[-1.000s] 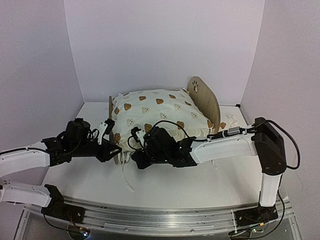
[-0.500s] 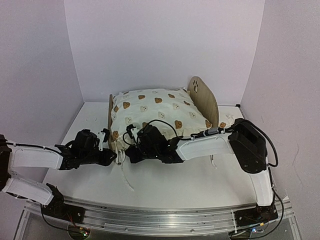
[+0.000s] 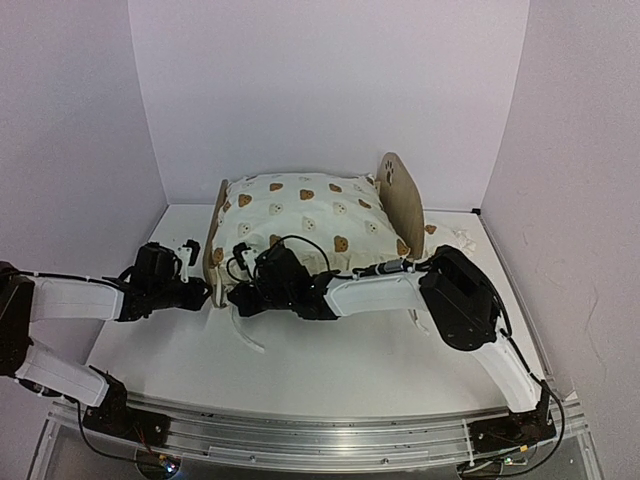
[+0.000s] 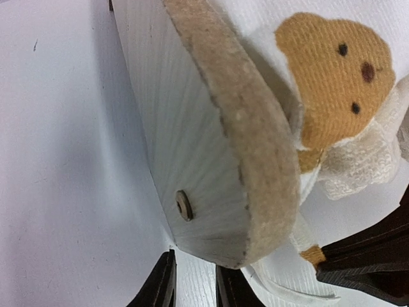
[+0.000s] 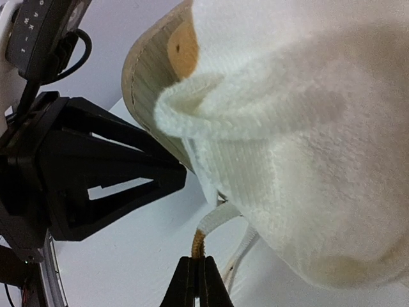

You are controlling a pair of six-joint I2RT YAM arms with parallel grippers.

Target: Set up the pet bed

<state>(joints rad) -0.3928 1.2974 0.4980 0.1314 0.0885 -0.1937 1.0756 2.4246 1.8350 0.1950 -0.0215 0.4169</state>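
Your right jaws are clenched on the tan-tipped white tie string [image 5: 216,221] that hangs from the puffy cream bear-print duvet [image 3: 310,212]. Your left jaws stand slightly parted with nothing between them, just beside the lower corner of the rounded light-wood end board [image 4: 192,141]. The small light-wood pet bed [image 3: 403,198] sits mid-way across the white desk [image 3: 330,370], toward the back, with the duvet bulging over its frame
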